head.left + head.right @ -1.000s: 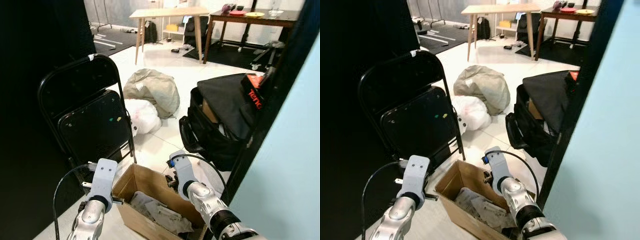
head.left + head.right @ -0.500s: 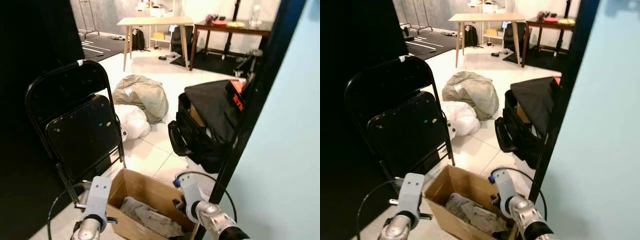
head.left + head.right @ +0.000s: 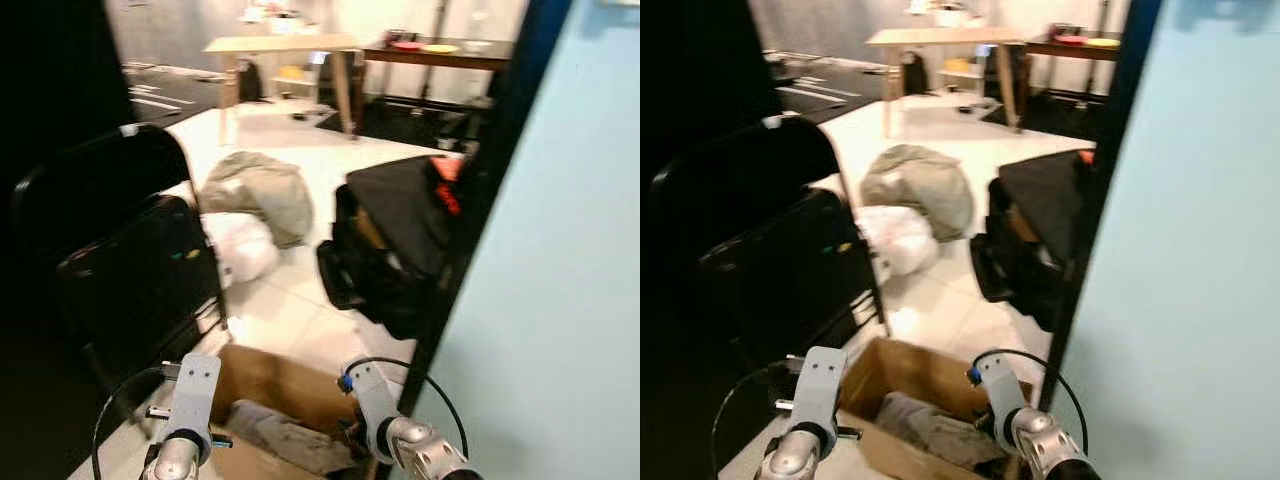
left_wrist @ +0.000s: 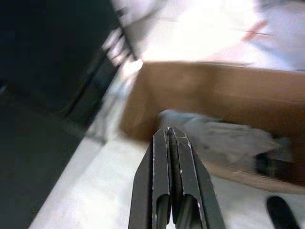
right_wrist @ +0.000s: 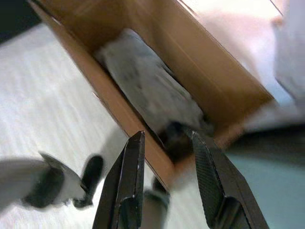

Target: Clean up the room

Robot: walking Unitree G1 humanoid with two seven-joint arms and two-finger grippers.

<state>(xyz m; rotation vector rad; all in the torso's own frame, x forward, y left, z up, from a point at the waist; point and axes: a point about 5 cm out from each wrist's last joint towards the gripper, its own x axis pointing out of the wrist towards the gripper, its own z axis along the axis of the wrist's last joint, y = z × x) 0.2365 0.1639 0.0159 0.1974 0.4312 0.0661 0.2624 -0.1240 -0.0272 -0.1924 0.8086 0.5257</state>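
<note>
two grippers over my box point(image 3: 285, 385) on the floor, crumpled paper point(image 5: 147, 86) inside | left gripper point(image 4: 172, 136) fingers pressed together, holding nothing | right gripper point(image 5: 164, 143) fingers apart above box edge | chair point(image 3: 120, 270) at left, bag point(image 3: 395, 240) beyond
</note>
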